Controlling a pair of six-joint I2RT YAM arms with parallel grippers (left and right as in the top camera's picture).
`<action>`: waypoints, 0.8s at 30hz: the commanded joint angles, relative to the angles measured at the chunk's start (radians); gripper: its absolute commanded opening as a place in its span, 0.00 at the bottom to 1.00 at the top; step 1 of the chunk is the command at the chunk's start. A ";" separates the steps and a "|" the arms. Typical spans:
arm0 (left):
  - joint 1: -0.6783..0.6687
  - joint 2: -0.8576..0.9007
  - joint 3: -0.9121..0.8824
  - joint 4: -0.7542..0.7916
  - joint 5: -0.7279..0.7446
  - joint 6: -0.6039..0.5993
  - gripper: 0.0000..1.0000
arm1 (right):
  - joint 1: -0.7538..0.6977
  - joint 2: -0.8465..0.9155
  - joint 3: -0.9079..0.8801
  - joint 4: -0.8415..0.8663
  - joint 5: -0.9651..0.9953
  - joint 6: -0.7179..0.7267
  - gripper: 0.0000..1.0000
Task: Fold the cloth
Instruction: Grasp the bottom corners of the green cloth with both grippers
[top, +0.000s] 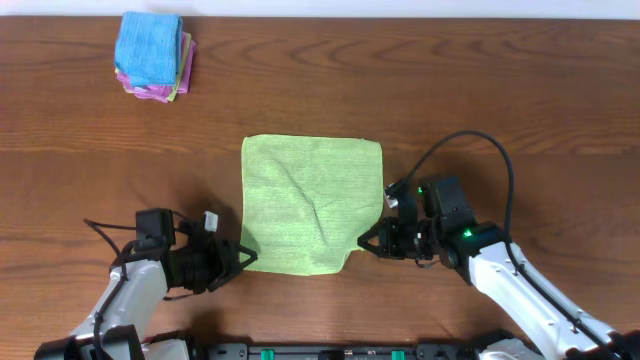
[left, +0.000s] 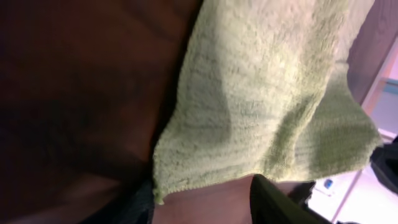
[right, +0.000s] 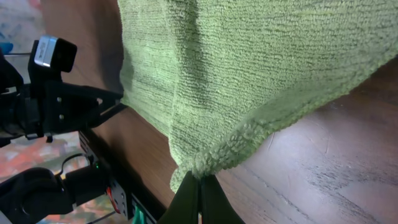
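**Lime-green cloth pinched at one near corner, straddled at the other**

Green is the only colour at mid-table: one lime-green square microfibre cloth (top: 312, 205) lies spread on the brown wooden table (top: 500, 90). It is mostly flat, with a few soft creases running through its middle. One stack (top: 152, 55) of small folded cloths sits well apart toward 10 o'clock. A bright blue one lies on top, with pink and yellowish edges showing beneath; how many are in it cannot be told. Two grippers are in view, one at each near corner of the cloth.

The right gripper (top: 365, 243) is at the 5 o'clock corner. In the right wrist view its two dark fingers (right: 186, 200) are pressed together with no gap. The fluffy corner of the cloth is nipped between their tips and bunched up off the wood. From above, the near edge beside that corner is drawn inward into a small notch.

The left gripper (top: 243, 257) is at the 7 o'clock corner, its tips reaching the cloth's edge. In the left wrist view its fingers (left: 280, 205) stand about half apart. The cloth's corner lies in the gap, close against one finger and clear of the other. It lies flat on the table there, not clamped.
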 joint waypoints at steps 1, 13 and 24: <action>-0.002 0.008 -0.016 0.026 -0.122 -0.036 0.50 | 0.006 -0.012 0.008 -0.001 -0.005 -0.018 0.01; -0.068 0.008 -0.016 0.043 -0.145 -0.051 0.30 | 0.006 -0.012 0.008 0.000 -0.005 -0.018 0.01; -0.074 0.008 -0.016 0.053 -0.141 -0.058 0.06 | 0.006 -0.012 0.008 0.000 -0.005 -0.018 0.02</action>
